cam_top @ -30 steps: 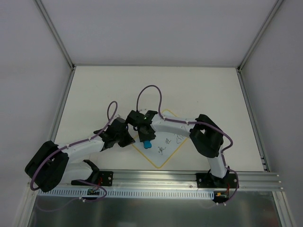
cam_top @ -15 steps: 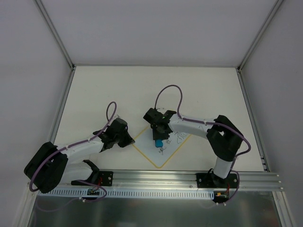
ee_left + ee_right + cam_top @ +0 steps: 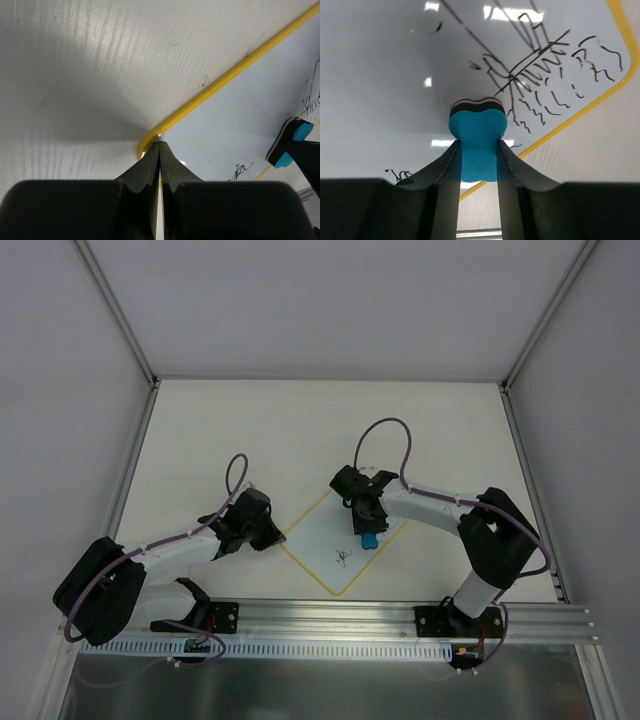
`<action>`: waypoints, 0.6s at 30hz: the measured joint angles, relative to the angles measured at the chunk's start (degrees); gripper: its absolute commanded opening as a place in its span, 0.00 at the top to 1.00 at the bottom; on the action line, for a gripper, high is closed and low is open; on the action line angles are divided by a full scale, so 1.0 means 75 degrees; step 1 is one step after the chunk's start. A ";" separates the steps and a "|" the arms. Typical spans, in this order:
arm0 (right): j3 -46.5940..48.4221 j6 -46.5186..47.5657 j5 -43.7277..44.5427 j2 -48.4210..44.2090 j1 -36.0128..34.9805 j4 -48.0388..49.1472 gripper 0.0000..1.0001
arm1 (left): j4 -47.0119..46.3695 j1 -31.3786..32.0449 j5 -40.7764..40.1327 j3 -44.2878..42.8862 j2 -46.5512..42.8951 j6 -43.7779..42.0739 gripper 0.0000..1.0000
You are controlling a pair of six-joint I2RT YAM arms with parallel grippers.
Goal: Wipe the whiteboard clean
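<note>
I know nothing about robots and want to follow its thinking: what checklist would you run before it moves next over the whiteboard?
1. Grip: the right claw squeezes the eraser between both fingers: ok.
2. Steadying: the left claw is shut, tip at the whiteboard corner: ok.
3. Whether it truly presses the board down: cannot tell.
4. Board clean: not ok, scribbles show by the yellow rim, plus a small mark.
5. Both arms apart, on opposite sides of the board: ok.
</note>
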State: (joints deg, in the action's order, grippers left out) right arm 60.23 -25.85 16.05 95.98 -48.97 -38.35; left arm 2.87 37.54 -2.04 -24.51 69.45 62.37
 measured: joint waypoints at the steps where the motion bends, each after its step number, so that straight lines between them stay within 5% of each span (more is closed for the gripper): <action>1: 0.0087 0.0055 0.0041 0.0082 -0.0169 -0.0079 0.96 | 0.0006 0.0000 -0.0003 -0.0012 0.0012 0.0000 1.00; 10: 0.0778 0.0268 -0.0495 0.0662 -0.1813 -0.0329 0.96 | 0.0006 0.0000 -0.0006 -0.0058 0.0076 0.0000 1.00; 18: 0.0801 0.0338 -0.0938 0.0673 -0.1973 -0.0283 0.97 | 0.0006 0.0000 -0.0009 -0.0058 0.0079 0.0003 1.00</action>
State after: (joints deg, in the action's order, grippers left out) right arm 66.24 -23.31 9.02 101.03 -63.77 -40.47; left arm 2.92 37.54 -2.11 -24.95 70.04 62.39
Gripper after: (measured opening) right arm 0.329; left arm 0.006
